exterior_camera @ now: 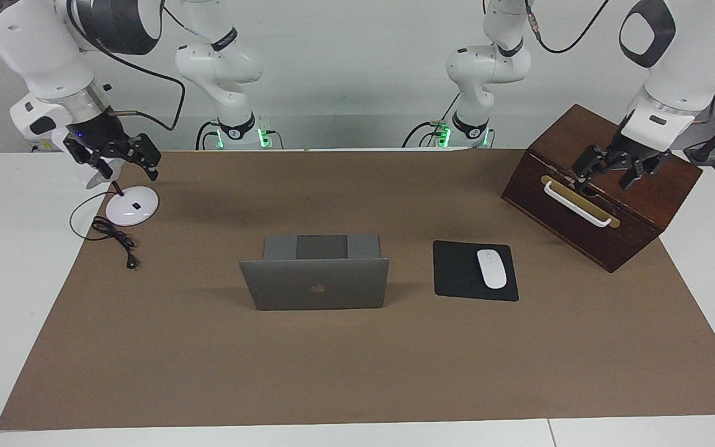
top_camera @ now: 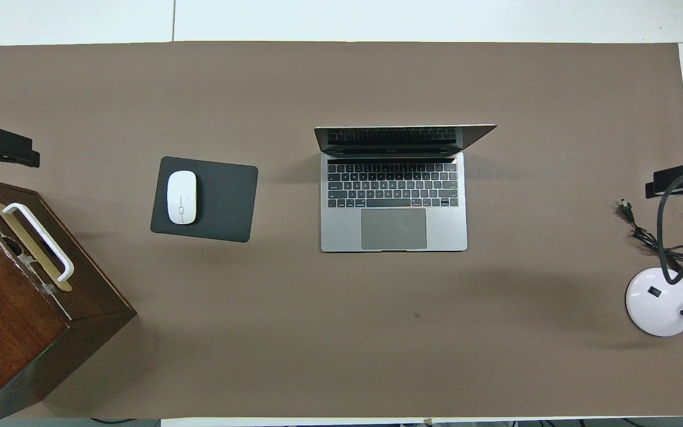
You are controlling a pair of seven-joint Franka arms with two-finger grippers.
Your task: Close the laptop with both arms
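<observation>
The silver-grey laptop (exterior_camera: 317, 287) (top_camera: 393, 201) stands open in the middle of the brown mat, its lid upright with the logo side turned away from the robots. My left gripper (exterior_camera: 606, 177) (top_camera: 3, 151) hangs open over the wooden box at the left arm's end of the table. Above the lamp base at the right arm's end, my right gripper (exterior_camera: 126, 164) (top_camera: 676, 181) is open as well. Neither gripper holds anything, and both are well away from the laptop.
A dark wooden box (exterior_camera: 599, 198) (top_camera: 15, 308) with a white handle sits under the left gripper. A black mouse pad (exterior_camera: 460, 273) (top_camera: 223, 198) with a white mouse (exterior_camera: 491, 268) lies beside the laptop. A white lamp base (exterior_camera: 132, 206) (top_camera: 657, 299) and its black cable (exterior_camera: 115, 239) lie under the right gripper.
</observation>
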